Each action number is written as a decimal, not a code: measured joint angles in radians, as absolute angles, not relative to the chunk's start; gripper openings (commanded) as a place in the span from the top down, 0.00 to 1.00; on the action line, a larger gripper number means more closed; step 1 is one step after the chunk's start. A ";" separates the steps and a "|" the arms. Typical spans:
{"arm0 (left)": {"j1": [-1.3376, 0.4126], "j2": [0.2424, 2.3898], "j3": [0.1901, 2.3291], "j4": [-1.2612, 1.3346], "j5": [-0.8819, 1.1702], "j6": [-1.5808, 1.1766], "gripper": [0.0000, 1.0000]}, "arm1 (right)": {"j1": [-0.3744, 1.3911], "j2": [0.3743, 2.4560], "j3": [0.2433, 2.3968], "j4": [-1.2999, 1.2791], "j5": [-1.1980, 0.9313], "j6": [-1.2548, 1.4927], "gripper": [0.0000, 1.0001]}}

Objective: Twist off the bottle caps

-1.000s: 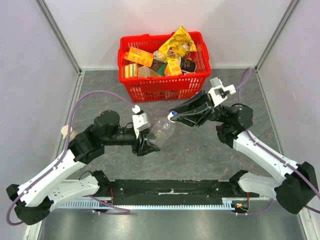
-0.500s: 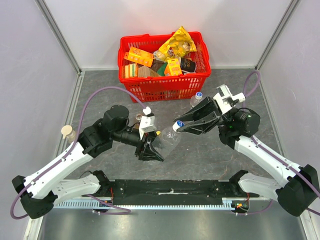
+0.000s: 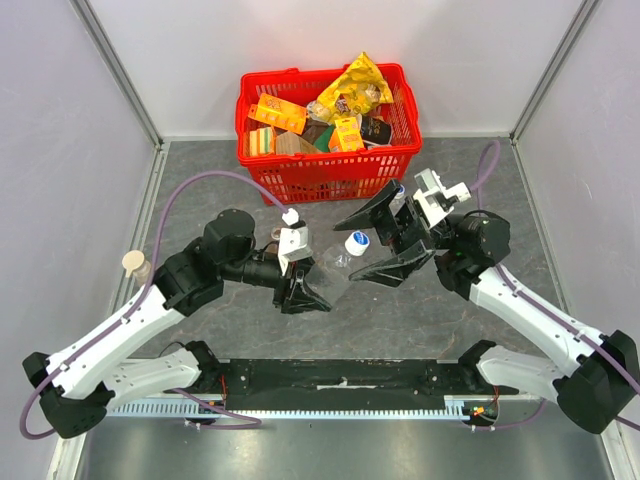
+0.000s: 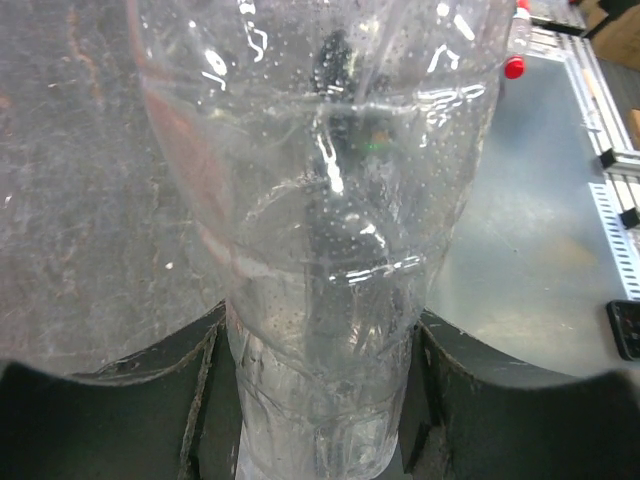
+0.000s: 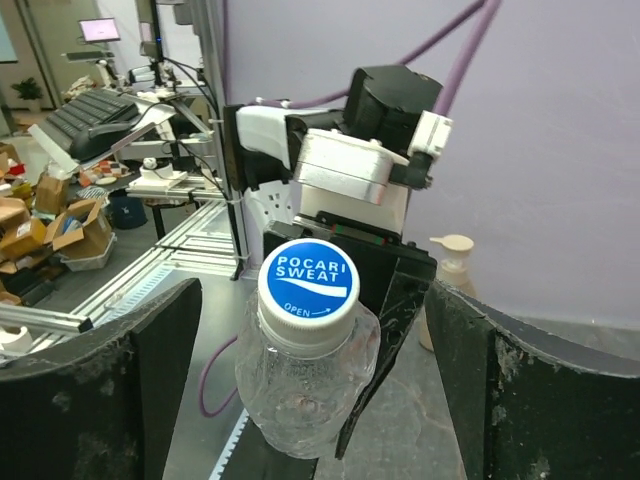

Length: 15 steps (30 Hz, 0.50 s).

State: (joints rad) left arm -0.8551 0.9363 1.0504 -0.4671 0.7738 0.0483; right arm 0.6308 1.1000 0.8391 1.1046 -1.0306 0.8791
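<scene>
A clear plastic bottle [image 3: 333, 268] is held off the table, tilted, with my left gripper [image 3: 306, 290] shut on its lower body. In the left wrist view the bottle [image 4: 320, 230] fills the gap between the black fingers [image 4: 110, 400] of that gripper [image 4: 318, 410]. Its white cap with a blue top [image 3: 357, 243] points at my right gripper [image 3: 374, 243], which stands open with one finger on each side of the cap and not touching it. In the right wrist view the cap [image 5: 308, 283] sits on the neck, centred between the wide-apart jaws of the right gripper [image 5: 312, 300].
A red basket [image 3: 330, 175] full of packets stands at the back. A second blue-capped bottle [image 3: 398, 189] peeks out behind the right gripper. A small bottle with a beige top [image 3: 133, 263] stands by the left wall and shows as [image 5: 450, 255].
The right gripper has let go of the cap and opened wide. The left arm still holds the bottle, which has shifted only slightly.
</scene>
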 measured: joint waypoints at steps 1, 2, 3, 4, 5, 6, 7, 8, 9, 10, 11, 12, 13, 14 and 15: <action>-0.855 0.934 1.050 -0.470 0.756 0.052 0.59 | 0.631 1.094 0.841 1.066 -1.025 0.854 0.02; -0.855 0.930 1.050 -0.474 0.731 0.056 0.59 | 0.631 1.087 0.844 1.026 -1.018 0.831 0.02; -0.855 0.928 1.050 -0.477 0.724 0.058 0.59 | 0.631 1.079 0.849 0.982 -1.008 0.807 0.02; -0.855 0.923 1.050 -0.481 0.701 0.062 0.59 | 0.631 1.069 0.854 0.939 -0.995 0.780 0.02; -0.855 0.918 1.049 -0.486 0.676 0.065 0.59 | 0.631 1.054 0.859 0.885 -0.977 0.746 0.02; -0.855 0.915 1.048 -0.488 0.663 0.068 0.59 | 0.631 1.046 0.861 0.861 -0.966 0.731 0.02; -0.855 0.910 1.046 -0.496 0.641 0.070 0.59 | 0.631 1.032 0.866 0.820 -0.949 0.705 0.02; -0.855 0.906 1.044 -0.501 0.622 0.072 0.59 | 0.631 1.021 0.870 0.790 -0.933 0.685 0.02; -0.855 0.901 1.039 -0.508 0.601 0.074 0.59 | 0.631 1.012 0.873 0.765 -0.917 0.668 0.02; -0.855 0.896 1.034 -0.517 0.575 0.076 0.59 | 0.631 1.002 0.876 0.738 -0.899 0.650 0.02; -0.855 0.892 1.029 -0.524 0.559 0.078 0.59 | 0.631 0.994 0.877 0.715 -0.882 0.634 0.02; -0.855 0.888 1.021 -0.532 0.536 0.080 0.59 | 0.631 0.987 0.879 0.689 -0.862 0.619 0.02; -0.855 0.885 1.013 -0.540 0.516 0.081 0.59 | 0.631 0.981 0.883 0.660 -0.841 0.604 0.02; -0.855 0.882 1.006 -0.545 0.500 0.081 0.59 | 0.631 0.978 0.886 0.635 -0.821 0.590 0.02; -0.855 0.880 0.997 -0.549 0.486 0.083 0.59 | 0.631 0.977 0.891 0.604 -0.795 0.576 0.02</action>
